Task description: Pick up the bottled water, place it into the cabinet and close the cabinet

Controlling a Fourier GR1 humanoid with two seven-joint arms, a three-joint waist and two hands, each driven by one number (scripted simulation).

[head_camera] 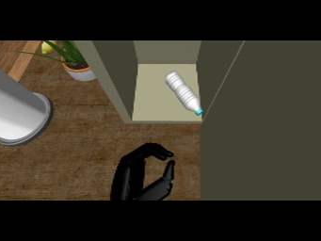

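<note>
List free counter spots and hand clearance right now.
Free: wood counter between the grey cylinder, potted plant and the robot hand. Cabinet shelf bare left of the water bottle. Crowded: right side, blocked by the open cabinet door.

1. One bottled water [182, 92], lying on its side inside the cabinet.
2. One cabinet [164, 113], olive green, with one open compartment.
3. One cabinet door [270, 117], standing at the compartment's right.
4. One potted plant [76, 61], in a white pot near the counter's far edge.
5. One large grey cylinder [13, 110] at the view's left.
6. One black hand [145, 174] in sight; which of the two it is cannot be told.
7. One wooden counter [72, 160].
</note>
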